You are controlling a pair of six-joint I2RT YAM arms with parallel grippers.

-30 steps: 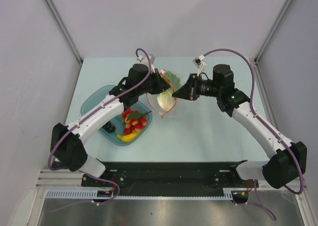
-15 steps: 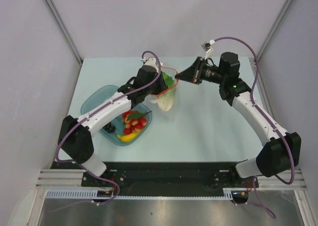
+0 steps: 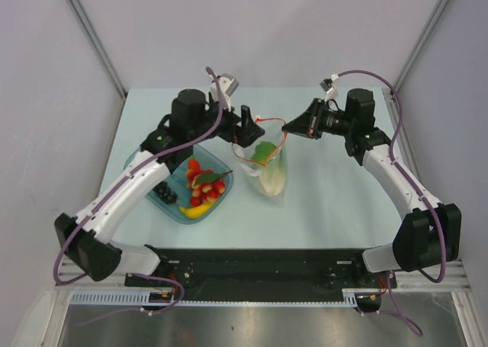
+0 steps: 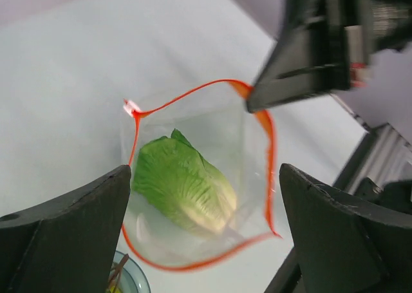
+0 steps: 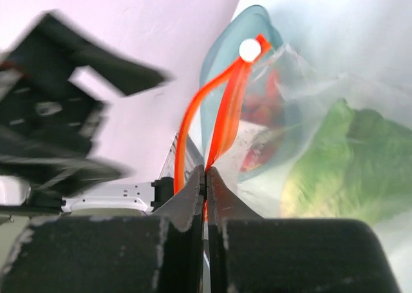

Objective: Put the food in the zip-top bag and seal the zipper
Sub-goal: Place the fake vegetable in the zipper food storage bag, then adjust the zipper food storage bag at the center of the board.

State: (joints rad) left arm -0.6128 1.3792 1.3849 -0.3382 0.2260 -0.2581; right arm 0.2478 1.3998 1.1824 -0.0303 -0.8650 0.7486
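The clear zip-top bag [image 3: 268, 168] hangs with its mouth open, and the pale green cabbage [image 4: 183, 190] lies inside it. My right gripper [image 3: 288, 124] is shut on the red-orange zipper [image 5: 222, 122] at the mouth's right edge. In the left wrist view it pinches the zipper [image 4: 193, 90] at the loop's top right. My left gripper [image 3: 248, 126] stands open just left of and above the mouth, holding nothing. The rest of the food, a red berry cluster [image 3: 204, 181], yellow banana [image 3: 194, 209] and dark grapes [image 3: 165, 195], lies in the bowl.
The teal bowl [image 3: 145, 155] sits on the table to the left of the bag, under my left forearm. Grey walls close in the table at the back and on both sides. The arm bases and a black rail run along the near edge.
My left gripper has opened and pulled back to the left of the bag. The right gripper has shifted with the zipper edge, and the bag with the cabbage now hangs further right.
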